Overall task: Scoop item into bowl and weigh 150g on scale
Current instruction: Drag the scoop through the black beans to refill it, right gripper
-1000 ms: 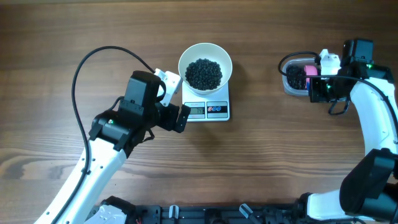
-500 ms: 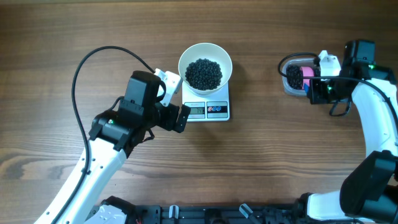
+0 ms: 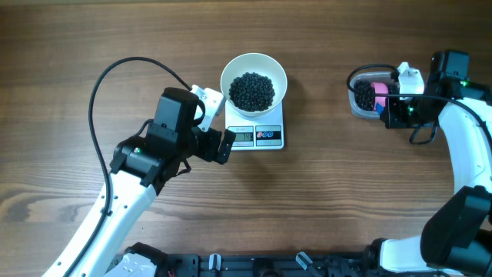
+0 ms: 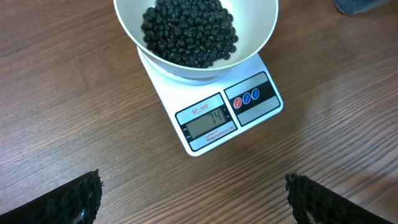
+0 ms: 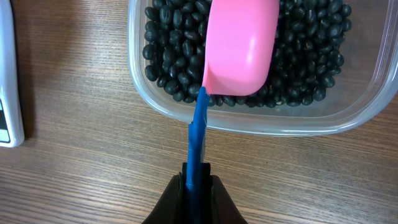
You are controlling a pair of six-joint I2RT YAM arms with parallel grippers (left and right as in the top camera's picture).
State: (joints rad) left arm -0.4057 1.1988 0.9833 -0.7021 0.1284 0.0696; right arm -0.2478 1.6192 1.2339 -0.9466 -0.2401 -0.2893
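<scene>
**A:** Overhead first?
**B:** A glossy round white bowl (image 3: 254, 61) of tiny black beans (image 3: 252, 91) sits on the flat white rectangular kitchen scale (image 3: 265, 136). The left gripper (image 3: 217, 123) waits beside it, fingers wide apart.
**A:** Left wrist?
**B:** Only here do the grey display (image 4: 208, 119) digits show, though unclearly.
**A:** Right wrist?
**B:** The right gripper (image 5: 198, 186) is clamped on the blue handle (image 5: 198, 134) of a pink scoop (image 5: 242, 50), which lies over beans in a clear plastic tub (image 5: 249, 121).

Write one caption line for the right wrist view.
Right gripper holds a pink scoop by its blue handle over black beans in a clear tub.
</scene>
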